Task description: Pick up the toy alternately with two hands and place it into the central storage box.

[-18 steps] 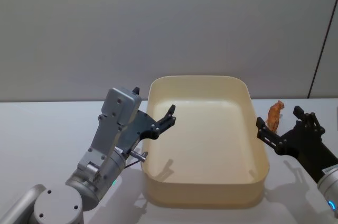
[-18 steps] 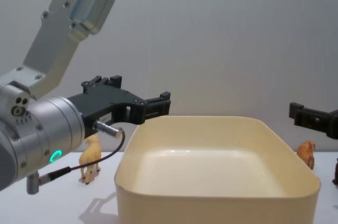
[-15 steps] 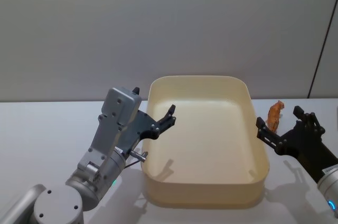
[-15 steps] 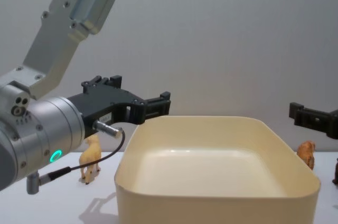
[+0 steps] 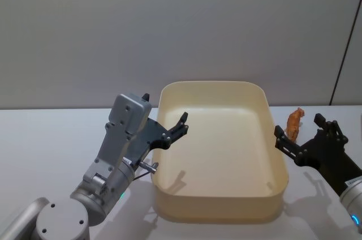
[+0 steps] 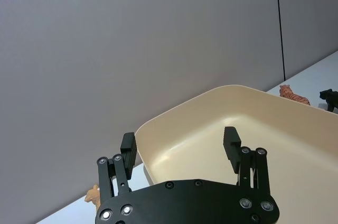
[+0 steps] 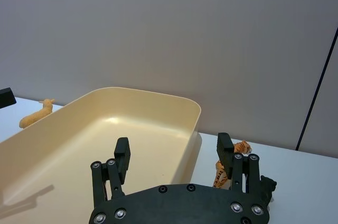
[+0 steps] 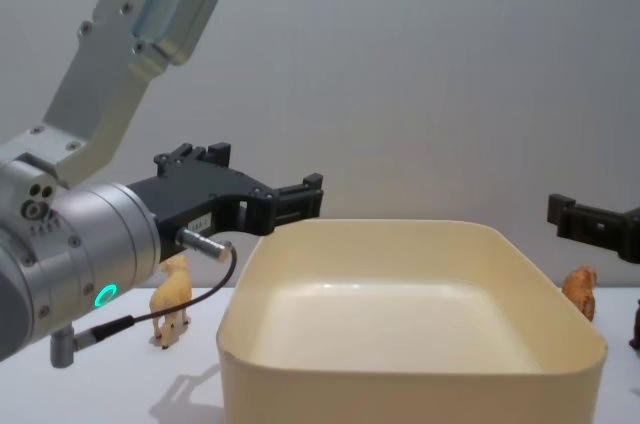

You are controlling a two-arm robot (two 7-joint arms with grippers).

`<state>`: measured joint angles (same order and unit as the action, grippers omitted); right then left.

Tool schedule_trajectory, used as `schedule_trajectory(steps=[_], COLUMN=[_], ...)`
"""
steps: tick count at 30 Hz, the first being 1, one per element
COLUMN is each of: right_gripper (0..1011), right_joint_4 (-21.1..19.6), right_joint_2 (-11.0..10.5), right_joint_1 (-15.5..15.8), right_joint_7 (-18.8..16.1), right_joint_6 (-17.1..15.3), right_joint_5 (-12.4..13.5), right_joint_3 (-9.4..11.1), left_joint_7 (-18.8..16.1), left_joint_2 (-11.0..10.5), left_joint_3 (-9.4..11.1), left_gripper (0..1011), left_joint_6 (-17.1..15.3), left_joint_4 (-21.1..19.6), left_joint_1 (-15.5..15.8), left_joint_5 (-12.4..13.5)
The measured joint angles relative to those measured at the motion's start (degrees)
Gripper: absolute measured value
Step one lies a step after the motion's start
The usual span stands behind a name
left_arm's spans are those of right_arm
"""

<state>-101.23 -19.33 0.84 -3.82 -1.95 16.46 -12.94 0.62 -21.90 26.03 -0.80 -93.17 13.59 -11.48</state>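
Being held wide open and empty at either side of the central storage box (image 5: 215, 209), the left gripper (image 6: 179, 142) and right gripper (image 7: 173, 147) are being put at risk — a misaligned finger could topple the tiger toy (image 5: 294, 122) standing on the table right of it.

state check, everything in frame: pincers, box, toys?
storage box: upright, empty.
left pincer: open, empty, above the box's left rim.
right pincer: open, empty, right of the box.
tan toy: standing, left of box.
tiger toy: standing, right of box.
black toy: beside tiger toy.
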Motion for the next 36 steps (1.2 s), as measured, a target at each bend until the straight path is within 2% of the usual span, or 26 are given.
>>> schedule_trajectory(steps=[36], right_gripper=[1001], right_joint_4=[0.0], right_joint_2=[0.0], right_joint_1=[0.0], right_joint_7=[0.0], right_joint_6=[0.0], right_joint_5=[0.0], right_joint_3=[0.0], left_joint_7=[0.0], left_joint_2=[0.0], left_joint_3=[0.0], left_gripper=[1001], left_joint_6=[0.0], left_joint_4=[0.0], left_joint_1=[0.0], left_joint_5=[0.0])
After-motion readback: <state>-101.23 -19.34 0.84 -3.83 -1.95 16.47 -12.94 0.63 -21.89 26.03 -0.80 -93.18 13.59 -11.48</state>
